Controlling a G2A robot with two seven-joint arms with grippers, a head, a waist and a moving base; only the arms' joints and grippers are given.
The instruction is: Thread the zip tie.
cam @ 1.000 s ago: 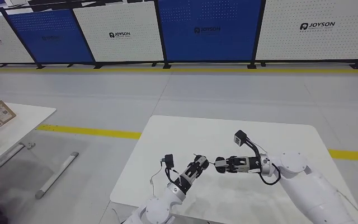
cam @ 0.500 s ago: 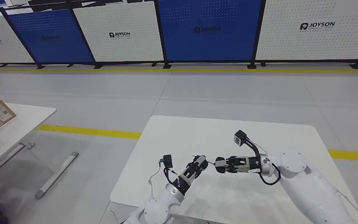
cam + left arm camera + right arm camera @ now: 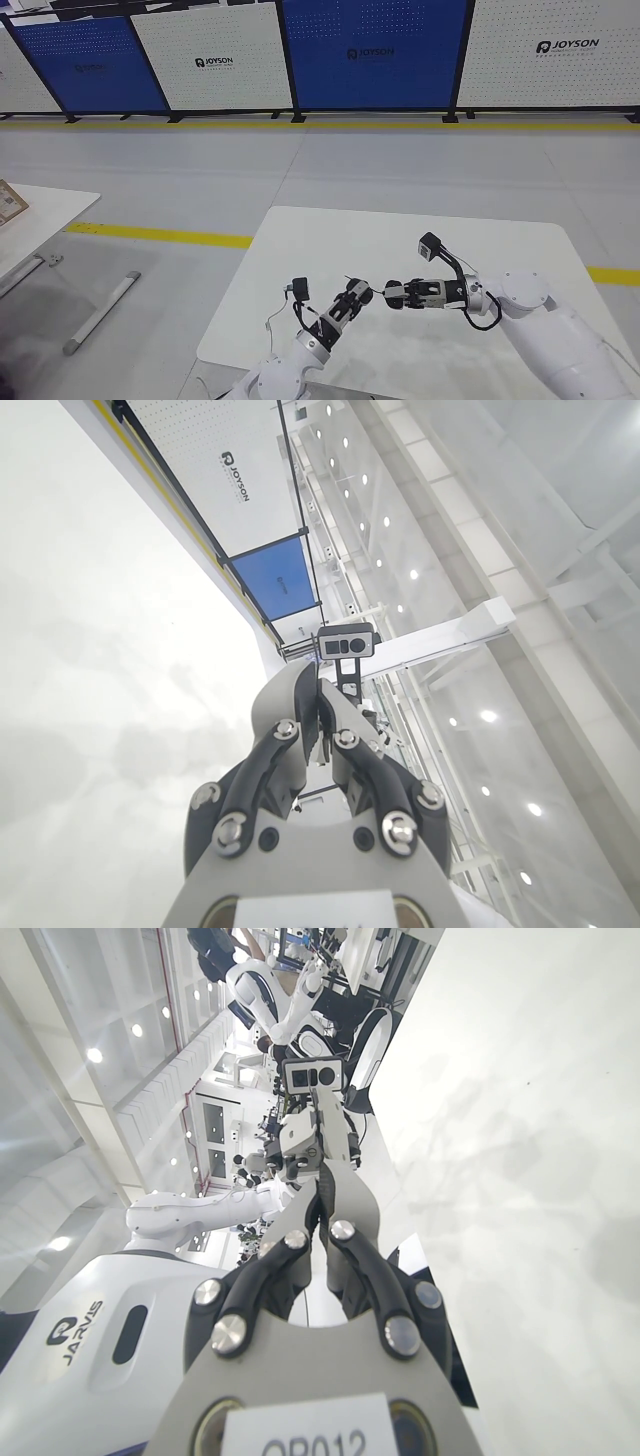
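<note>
My left tool (image 3: 360,293) and my right tool (image 3: 392,292) meet tip to tip, lower centre of top view, over the worktop (image 3: 300,250), both clenched on the zip tie (image 3: 377,291), a thin strand between them. Threading underway I'd say; can't tell if tail's through yet

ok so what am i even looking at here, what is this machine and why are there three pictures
It is a two-armed robot working at a white table. The top view comes from a camera above its arms, looking down. The other two pictures come from a camera on each wrist, looking along that arm's tool. The left tool and the right tool are both closed and meet tip to tip above the table. Between them they seem to pinch a thin dark zip tie, which is too thin to make out well.
</note>
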